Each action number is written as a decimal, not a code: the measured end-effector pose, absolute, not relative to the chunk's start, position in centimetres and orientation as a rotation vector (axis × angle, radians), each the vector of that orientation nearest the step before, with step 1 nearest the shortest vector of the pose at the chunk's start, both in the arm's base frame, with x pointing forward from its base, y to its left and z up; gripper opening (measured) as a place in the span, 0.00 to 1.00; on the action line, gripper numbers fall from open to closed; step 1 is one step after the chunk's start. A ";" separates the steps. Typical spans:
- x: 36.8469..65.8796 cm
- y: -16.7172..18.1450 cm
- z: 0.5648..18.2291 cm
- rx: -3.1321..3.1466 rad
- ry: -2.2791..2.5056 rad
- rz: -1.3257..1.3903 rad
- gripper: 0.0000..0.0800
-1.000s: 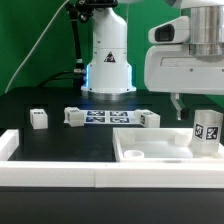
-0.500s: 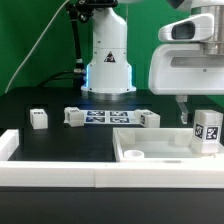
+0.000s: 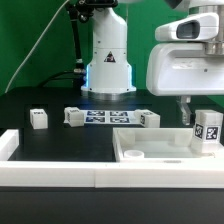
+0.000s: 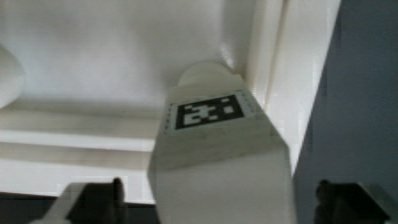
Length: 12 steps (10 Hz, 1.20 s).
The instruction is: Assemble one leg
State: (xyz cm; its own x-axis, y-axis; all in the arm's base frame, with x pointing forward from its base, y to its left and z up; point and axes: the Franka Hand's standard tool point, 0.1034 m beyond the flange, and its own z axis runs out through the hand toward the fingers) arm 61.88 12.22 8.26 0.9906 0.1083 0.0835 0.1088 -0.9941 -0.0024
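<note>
A leg (image 3: 207, 134), a short white post with a black-and-white tag, stands upright at the exterior view's right end of the white tray-like tabletop (image 3: 150, 157). My gripper (image 3: 204, 110) hangs just above and around its top. In the wrist view the leg (image 4: 217, 130) rises between my two fingers, with the gripper (image 4: 222, 205) open and a gap on each side. Two dark fingertips show apart from the post. The tabletop's white inside (image 4: 89, 90) lies behind the leg.
Three more small tagged legs (image 3: 38, 119) (image 3: 73, 116) (image 3: 148, 119) lie on the black table near the marker board (image 3: 110, 117). Long white border bars (image 3: 50, 172) run along the front and left. The arm's base (image 3: 108, 60) stands at the back.
My gripper has shifted a little toward the exterior view's right, over the standing leg. The leg and the other parts have not moved.
</note>
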 end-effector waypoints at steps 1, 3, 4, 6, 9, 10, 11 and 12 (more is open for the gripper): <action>61.9 12.2 8.3 -3.127 -0.170 -0.131 0.56; 61.9 12.2 8.3 -3.128 -0.101 -0.130 0.36; 61.9 12.0 8.2 -3.125 -0.067 -0.123 0.36; 61.8 11.8 8.2 -3.073 0.360 -0.113 0.36; 61.8 11.3 8.1 -2.884 1.049 -0.115 0.36; 61.9 11.2 8.1 -2.797 1.243 -0.128 0.36; 61.9 11.2 8.1 -2.704 1.419 -0.139 0.37; 61.8 11.1 8.1 -2.620 1.565 -0.133 0.37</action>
